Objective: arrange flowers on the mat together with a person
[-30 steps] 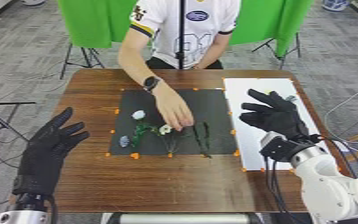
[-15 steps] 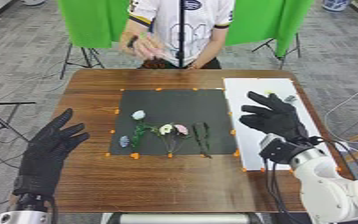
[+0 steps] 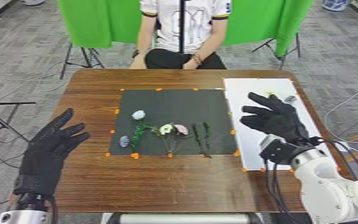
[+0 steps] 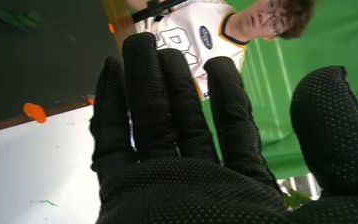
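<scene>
My right hand (image 3: 271, 118) is over the white sheet, open. In the right wrist view the same hand (image 4: 193, 182) has straight fingers and holds nothing. My left hand (image 3: 53, 140) is open above the table, left of the black mat (image 3: 177, 101). On the mat lie a pale blue-white flower (image 3: 139, 114), a bluish flower (image 3: 125, 141) with green leaves (image 3: 140, 134) by it, a white flower (image 3: 166, 129), a pink flower (image 3: 181, 129) beside it, and dark green stems (image 3: 203, 138) to their right. A person's hands are in their lap, off the table.
The white sheet (image 3: 254, 90) lies right of the mat, with a small greyish-green item (image 3: 290, 99) and a yellowish bit (image 3: 271, 92) near its far end. Orange marks (image 3: 135, 156) line the mat's edges. The brown table's far edge (image 3: 175, 73) is before the seated person.
The person's hand has withdrawn from above the white and pink flowers to the lap, leaving the pink flower in sight on the mat. Both my hands look unmoved.
</scene>
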